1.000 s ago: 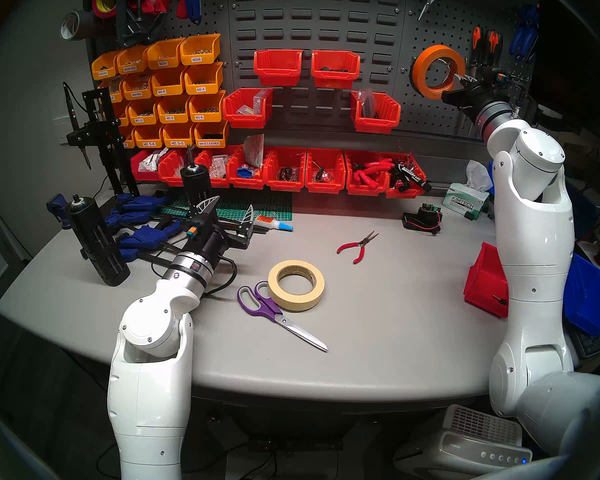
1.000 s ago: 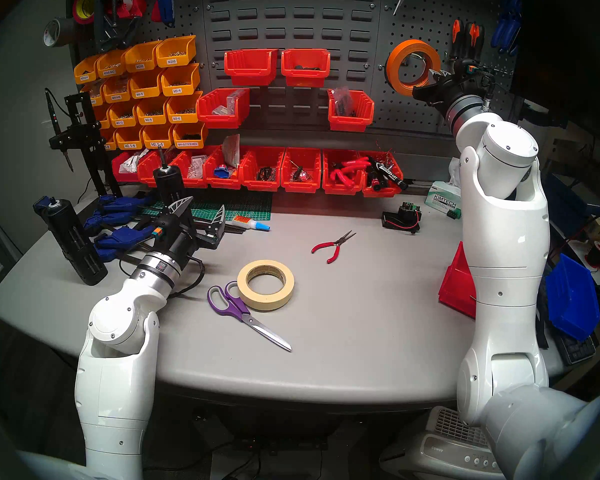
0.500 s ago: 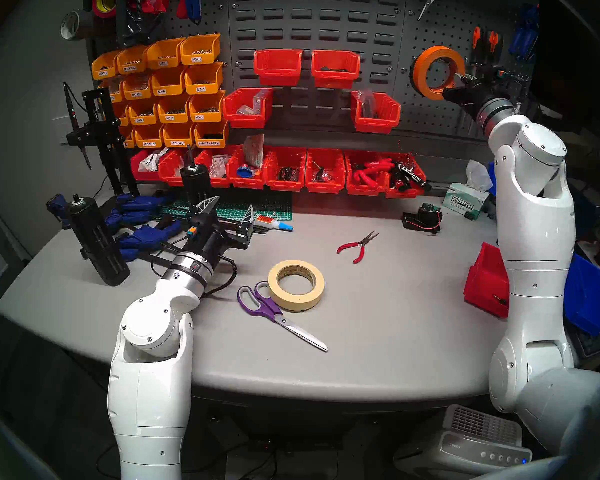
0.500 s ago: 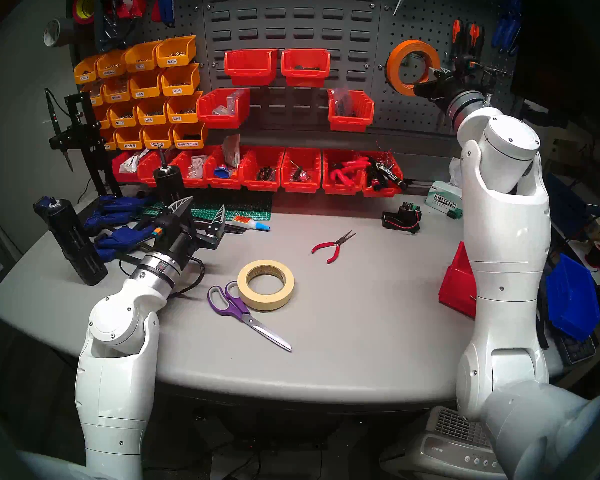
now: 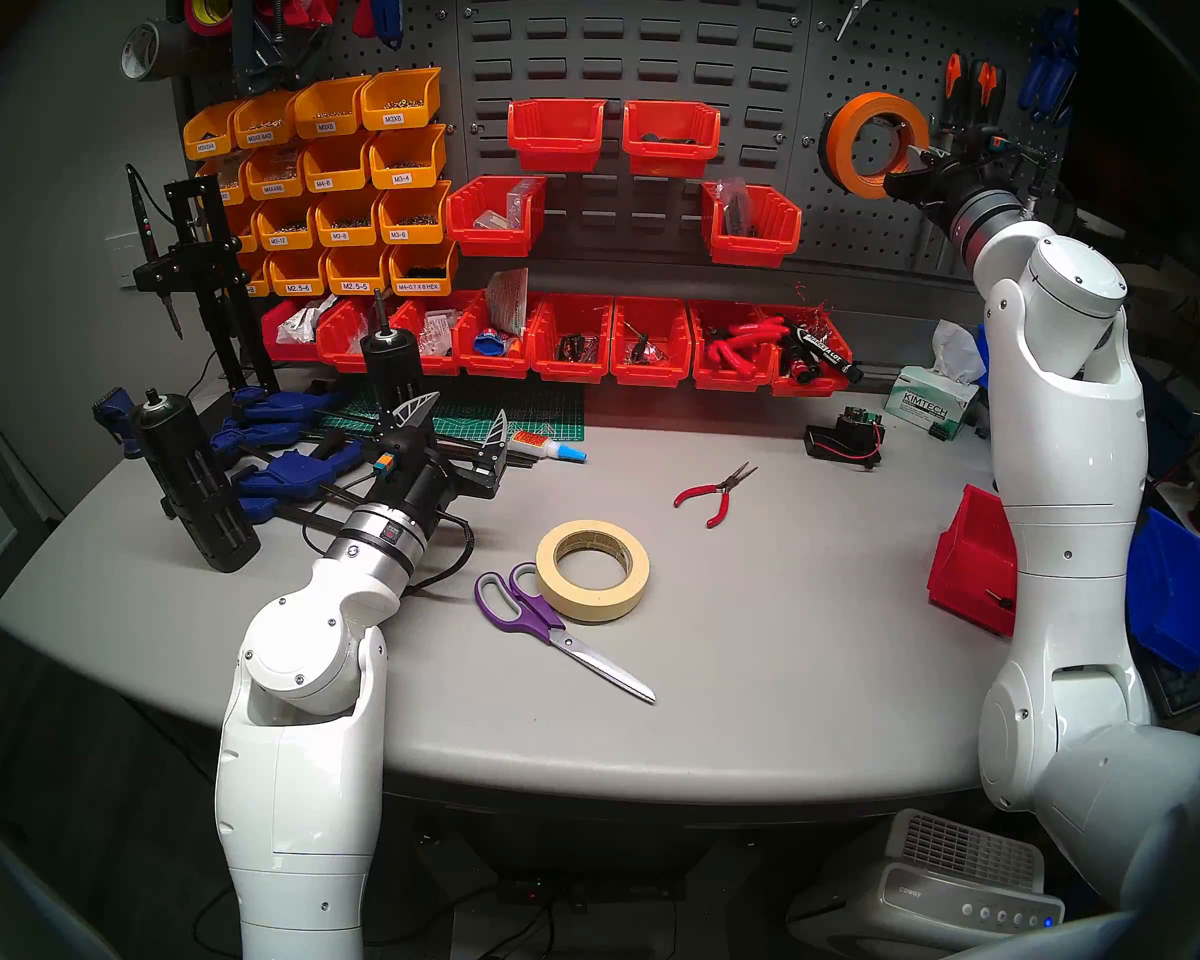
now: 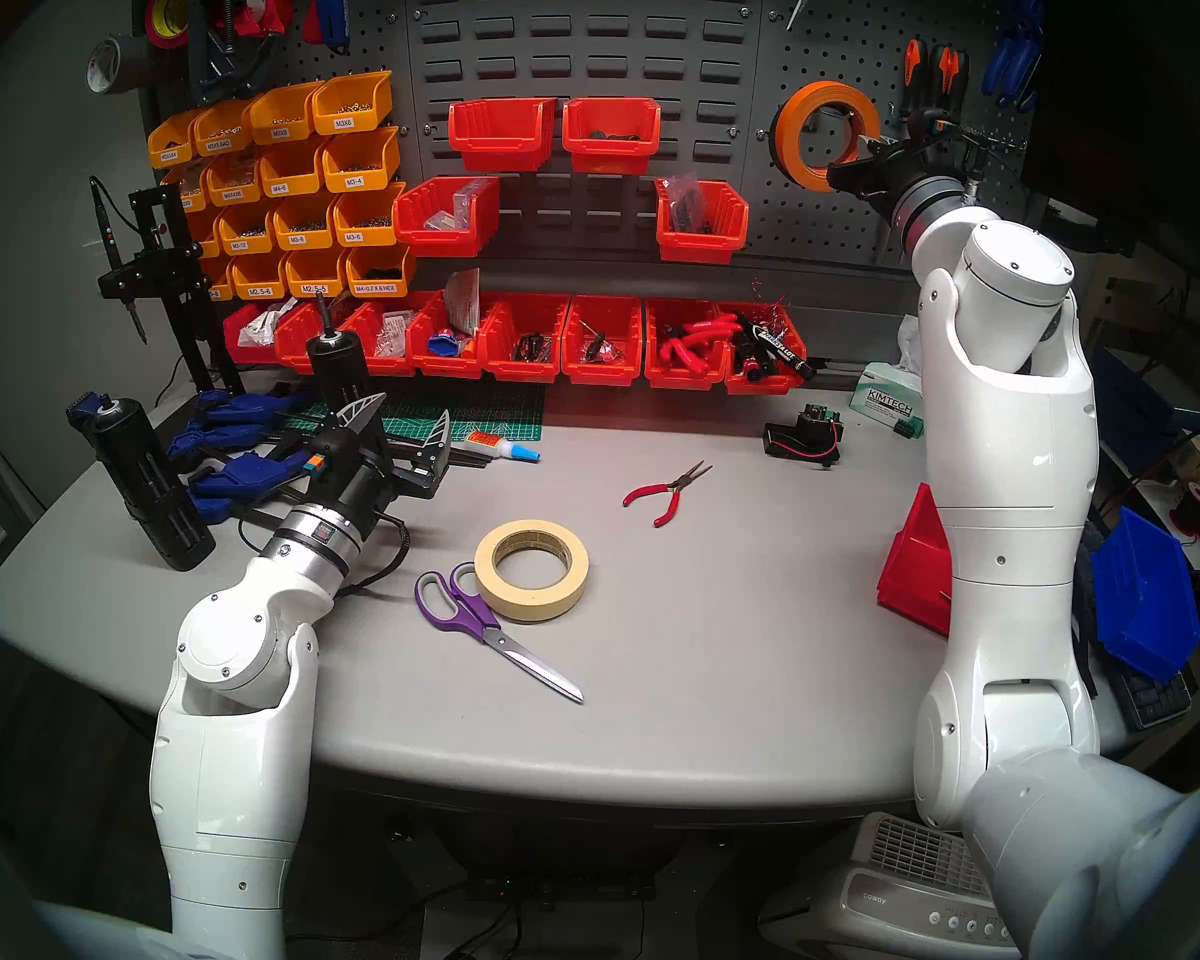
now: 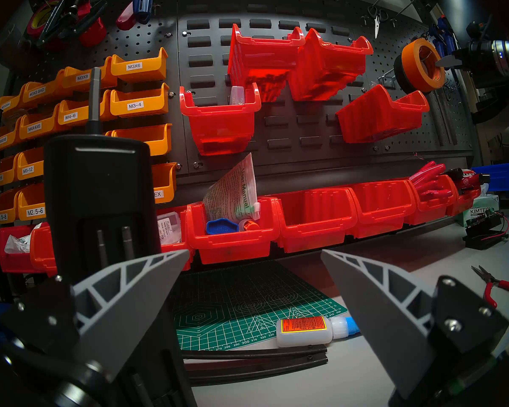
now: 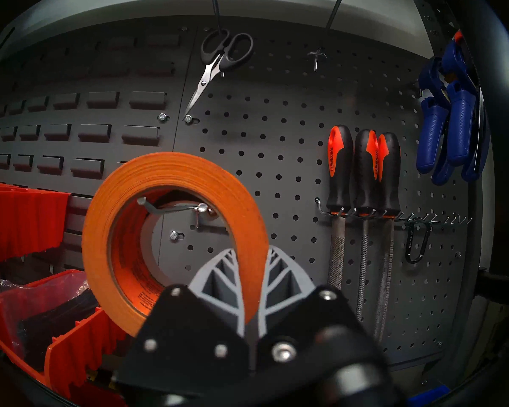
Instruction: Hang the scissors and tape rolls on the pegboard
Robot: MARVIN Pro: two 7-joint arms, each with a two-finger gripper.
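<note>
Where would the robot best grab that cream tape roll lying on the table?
Probably from above, one finger inside the hole and one outside, pinching the ring wall of the cream tape roll. It lies flat, hole up. The side away from the scissors is clear.

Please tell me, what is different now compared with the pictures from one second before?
Almost nothing. The right hand stays shut on the orange tape roll at the pegboard hook, with only a slight wobble. The left hand stays open and still. Scissors and cream tape roll lie unmoved.
</note>
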